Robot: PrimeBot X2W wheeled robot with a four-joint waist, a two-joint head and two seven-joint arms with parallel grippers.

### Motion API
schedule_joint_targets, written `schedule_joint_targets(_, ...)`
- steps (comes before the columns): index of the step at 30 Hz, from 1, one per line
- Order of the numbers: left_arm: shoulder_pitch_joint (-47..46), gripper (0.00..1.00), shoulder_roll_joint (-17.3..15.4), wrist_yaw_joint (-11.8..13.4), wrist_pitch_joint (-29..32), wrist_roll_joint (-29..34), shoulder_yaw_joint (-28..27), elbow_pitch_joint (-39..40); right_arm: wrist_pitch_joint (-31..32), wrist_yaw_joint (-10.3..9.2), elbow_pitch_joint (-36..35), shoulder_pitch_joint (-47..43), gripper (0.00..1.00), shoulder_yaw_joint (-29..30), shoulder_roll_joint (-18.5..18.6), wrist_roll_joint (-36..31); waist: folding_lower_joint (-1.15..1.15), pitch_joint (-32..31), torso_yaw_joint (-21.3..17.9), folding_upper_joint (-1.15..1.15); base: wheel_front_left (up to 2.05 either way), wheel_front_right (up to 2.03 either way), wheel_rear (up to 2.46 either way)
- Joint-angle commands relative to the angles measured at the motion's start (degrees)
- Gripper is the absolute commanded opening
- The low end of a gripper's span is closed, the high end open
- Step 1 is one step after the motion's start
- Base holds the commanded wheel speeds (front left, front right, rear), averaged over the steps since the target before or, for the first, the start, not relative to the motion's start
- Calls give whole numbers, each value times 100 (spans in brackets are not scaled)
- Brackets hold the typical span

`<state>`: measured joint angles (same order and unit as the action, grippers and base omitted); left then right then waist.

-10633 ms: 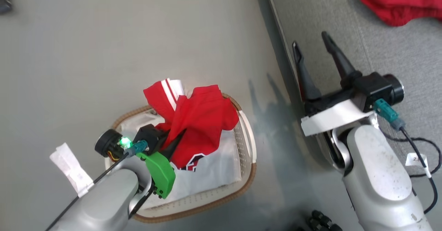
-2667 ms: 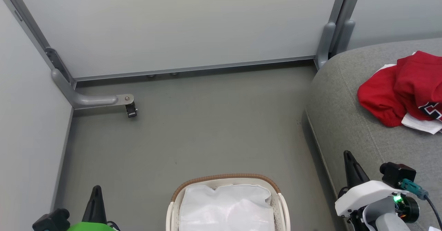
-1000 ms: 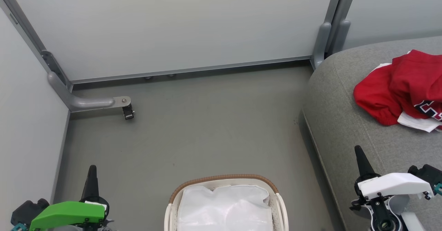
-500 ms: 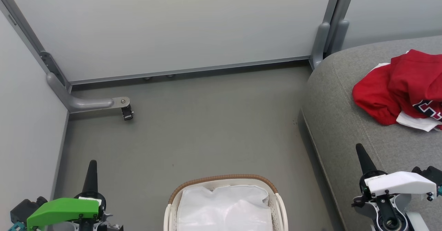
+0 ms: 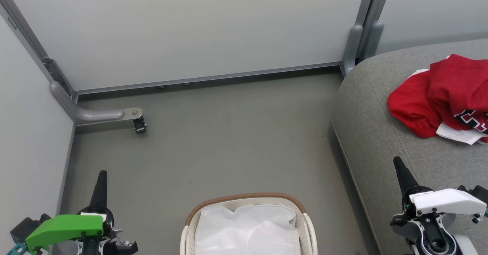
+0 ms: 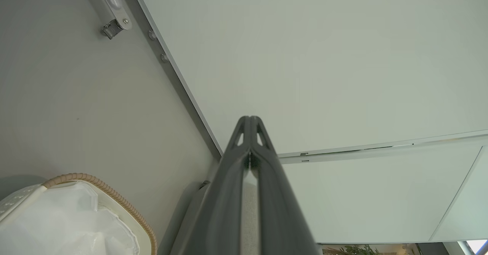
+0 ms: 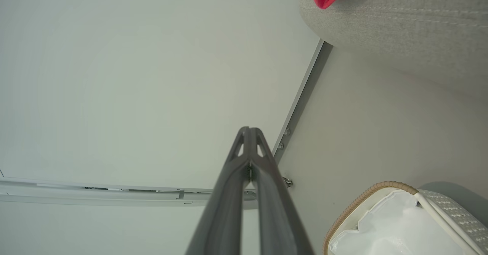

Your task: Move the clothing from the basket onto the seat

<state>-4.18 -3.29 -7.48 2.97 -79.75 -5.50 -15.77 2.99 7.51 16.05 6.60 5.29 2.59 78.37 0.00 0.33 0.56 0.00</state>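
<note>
Well, the clothing (image 5: 434,95) is lying in a crumpled red heap on the seat (image 5: 381,140), set back from the seat's floor-side edge and near its rounded far corner, with a white strip and a bit of dark lettering poking out on its near side; part of it runs past the edge of my head view. The basket (image 5: 246,198) sits on the floor beside the seat, and the part I can see holds a plain white sheet (image 5: 248,228), so I judge the move to be done. My left gripper (image 5: 101,178) hangs over the floor left of the basket and my right gripper (image 5: 399,165) over the seat's near edge, well apart from the heap; both wrist views show their fingers pressed together with nothing between them. If I had to shift the garment again, I'd expect it to be light, limp and harmless to squeeze, but prone to draping and trailing. I'd pinch the thick raised fold on top of the heap rather than the thin white edge, which could slip free.
</note>
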Motion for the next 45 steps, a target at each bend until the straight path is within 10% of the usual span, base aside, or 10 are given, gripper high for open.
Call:
schedule_joint_targets(1, -141, 0, -5, -2, 40, -138, -31, 53, 38, -2, -59, -19, 0, 27, 35, 140, 0, -1, -2, 0, 0, 0, 0)
schedule_joint_targets(45, -234, 0, 45, -2, 381, -1274, -116, 184, 374, -4, -217, -67, 0, 136, 44, 1414, 0, -15, -56, 0, 0, 0, 0)
